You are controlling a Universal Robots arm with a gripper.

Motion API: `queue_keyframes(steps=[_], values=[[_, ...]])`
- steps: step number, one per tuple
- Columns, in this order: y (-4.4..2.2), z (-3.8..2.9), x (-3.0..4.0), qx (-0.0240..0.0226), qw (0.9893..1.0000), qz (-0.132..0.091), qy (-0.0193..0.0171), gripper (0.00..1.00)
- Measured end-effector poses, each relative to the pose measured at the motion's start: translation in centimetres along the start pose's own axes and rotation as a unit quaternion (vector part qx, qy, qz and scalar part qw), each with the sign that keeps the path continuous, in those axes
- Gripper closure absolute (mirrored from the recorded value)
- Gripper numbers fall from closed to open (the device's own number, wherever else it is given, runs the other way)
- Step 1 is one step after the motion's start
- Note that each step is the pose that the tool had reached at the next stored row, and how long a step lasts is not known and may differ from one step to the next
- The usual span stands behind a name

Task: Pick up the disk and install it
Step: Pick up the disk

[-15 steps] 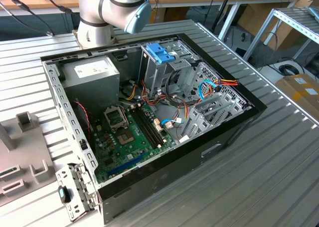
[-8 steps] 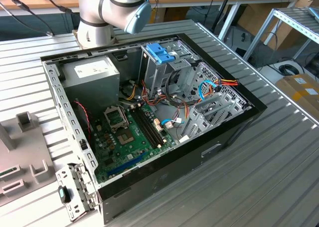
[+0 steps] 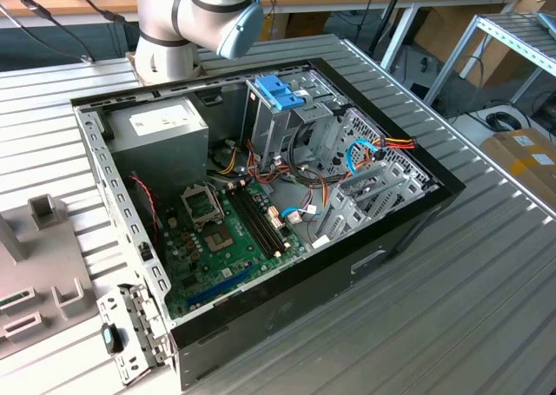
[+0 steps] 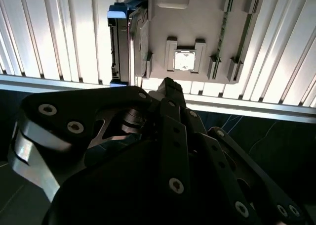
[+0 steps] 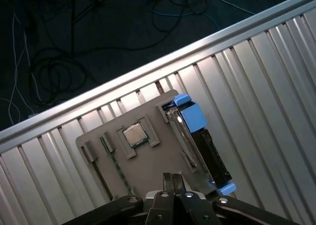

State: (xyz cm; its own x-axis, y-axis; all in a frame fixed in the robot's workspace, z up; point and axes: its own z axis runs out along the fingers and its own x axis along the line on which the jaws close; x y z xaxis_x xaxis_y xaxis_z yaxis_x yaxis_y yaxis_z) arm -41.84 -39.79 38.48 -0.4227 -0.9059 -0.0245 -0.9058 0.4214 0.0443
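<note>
Disk point(image 5: 198, 141) stands on its edge in a slot along one side of the grey holder plate point(image 5: 148, 161), its blue carrier ends plain in both wrist views. Over that plate's edge hangs the gripper point(image 5: 173, 178), near the disk but clear of it, fingers pressed together on nothing.

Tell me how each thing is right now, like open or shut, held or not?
Gripper: shut, holding nothing, pointing at the grey tray.
Disk: standing on edge in the grey tray, not gripped.
Processor chip: sitting in its tray holder.
Computer case: lying on its side, open on top.
</note>
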Motion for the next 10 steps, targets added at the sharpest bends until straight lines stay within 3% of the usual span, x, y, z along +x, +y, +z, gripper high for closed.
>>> queue_keyframes(steps=[10], values=[[0.0,0.01,0.0,-0.0008,0.9994,-0.034,0.0015,0.89]])
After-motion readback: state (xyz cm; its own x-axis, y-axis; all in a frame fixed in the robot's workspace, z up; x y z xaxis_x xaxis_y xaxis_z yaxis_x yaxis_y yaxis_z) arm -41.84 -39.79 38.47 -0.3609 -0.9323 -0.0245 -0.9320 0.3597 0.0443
